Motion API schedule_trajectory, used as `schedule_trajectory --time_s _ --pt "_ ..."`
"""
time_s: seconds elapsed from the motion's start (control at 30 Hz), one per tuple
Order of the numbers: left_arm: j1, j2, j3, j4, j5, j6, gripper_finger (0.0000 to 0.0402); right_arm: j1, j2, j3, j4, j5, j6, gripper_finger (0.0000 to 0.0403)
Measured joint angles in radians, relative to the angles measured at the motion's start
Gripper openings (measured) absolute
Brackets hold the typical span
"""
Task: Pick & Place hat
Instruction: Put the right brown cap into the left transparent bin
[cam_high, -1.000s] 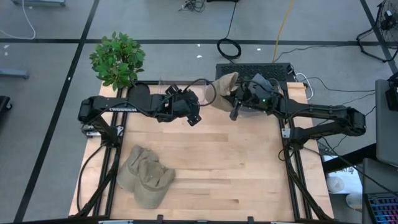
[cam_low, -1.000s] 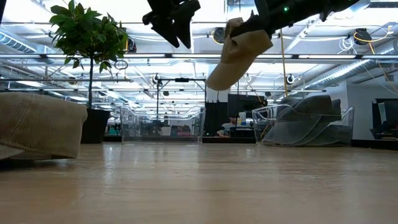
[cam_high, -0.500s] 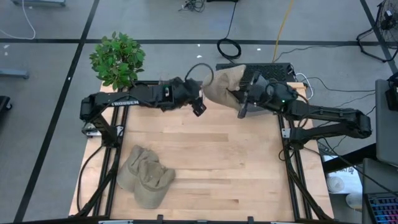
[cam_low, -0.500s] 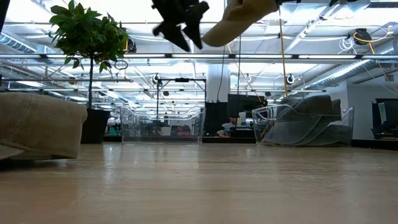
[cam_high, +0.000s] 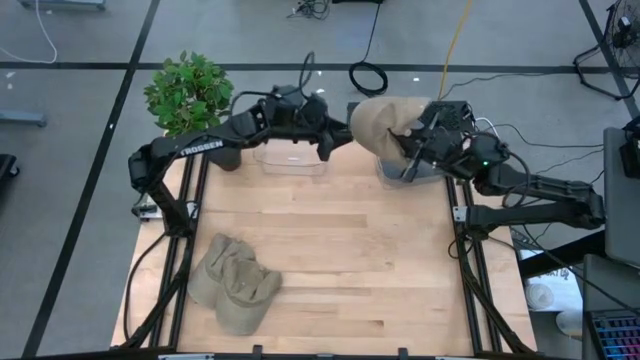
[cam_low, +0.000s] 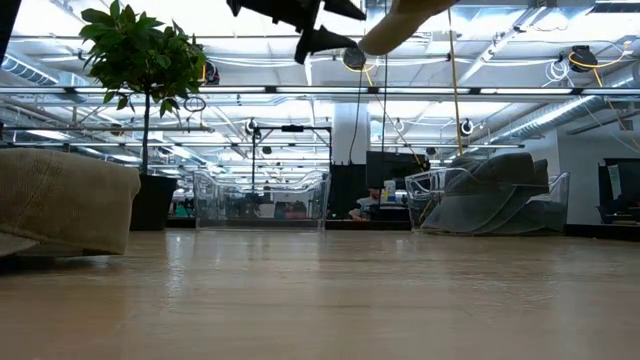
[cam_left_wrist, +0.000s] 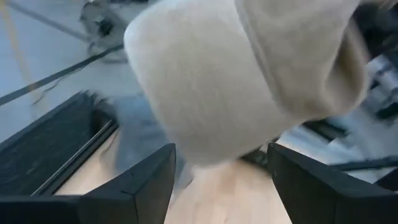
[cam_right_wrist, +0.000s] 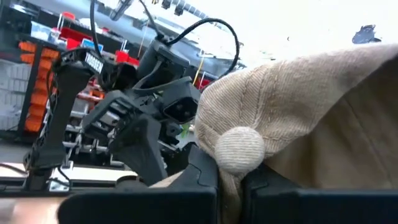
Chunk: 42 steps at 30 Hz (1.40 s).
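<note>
A tan corduroy hat (cam_high: 380, 122) hangs high over the table's far edge, and my right gripper (cam_high: 408, 150) is shut on it. The low view shows only the hat's lower edge (cam_low: 400, 15) at the top of the picture. My left gripper (cam_high: 335, 140) is open just left of the hat, fingers pointing toward it. In the left wrist view the hat's crown (cam_left_wrist: 249, 81) fills the space just beyond the two spread fingers (cam_left_wrist: 143, 186). A pile of tan hats (cam_high: 235, 285) rests on the table's near left. My right gripper pinches a fold of the hat's crown (cam_right_wrist: 231, 183) between its two fingers, just beside the top button (cam_right_wrist: 239, 149). The fingers come from the table's right, slanting slightly upward. The hat is lifted clear of the table. My left gripper: whether its fingers touch the hat, I cannot tell.
Two clear bins stand along the far edge: an empty one (cam_high: 290, 160) and one with grey hats (cam_high: 425, 172) under the held hat. A potted plant (cam_high: 188, 95) stands on the table at its far left corner. Bare wood (cam_high: 360, 260) fills the table's middle and right.
Both grippers have risen and gone toward the far edge. My right gripper has drawn back toward the right with the hat, which has gone up out of most of the low view. My left gripper has swung toward the hat and tipped up from pointing steeply down to nearly level.
</note>
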Motion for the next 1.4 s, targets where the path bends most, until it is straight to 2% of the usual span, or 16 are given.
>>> schedule_trajectory --time_s 0.13,0.43,0.73,0.9,1.13,1.27,1.4 --pt "0.019 0.000 -0.010 0.073 0.030 -0.055 0.0254 0.000 -0.008 0.000 0.027 -0.009 -0.004 0.0000" --pt "0.012 0.000 -0.010 0.105 0.052 -0.091 0.0262 0.000 0.035 0.001 0.118 -0.132 0.046 0.0000" --pt "-0.011 0.000 -0.010 0.103 0.060 -0.080 0.0238 0.001 0.081 0.001 0.151 -0.134 0.042 0.0000" --pt "-0.020 0.000 -0.010 0.098 0.093 -0.049 0.0185 0.001 0.082 0.001 0.145 -0.127 0.039 0.0000" --pt "-0.032 0.000 -0.010 0.102 0.139 -0.001 0.0021 0.000 0.081 0.001 0.076 -0.113 0.062 0.0008" --pt "-0.033 0.000 -0.010 0.080 0.150 -0.005 0.0016 0.000 0.081 0.001 0.010 -0.089 0.058 0.0026" --pt "-0.022 -0.031 -0.011 0.024 0.151 -0.001 0.0010 0.001 0.062 0.001 -0.103 -0.035 0.010 0.0078"
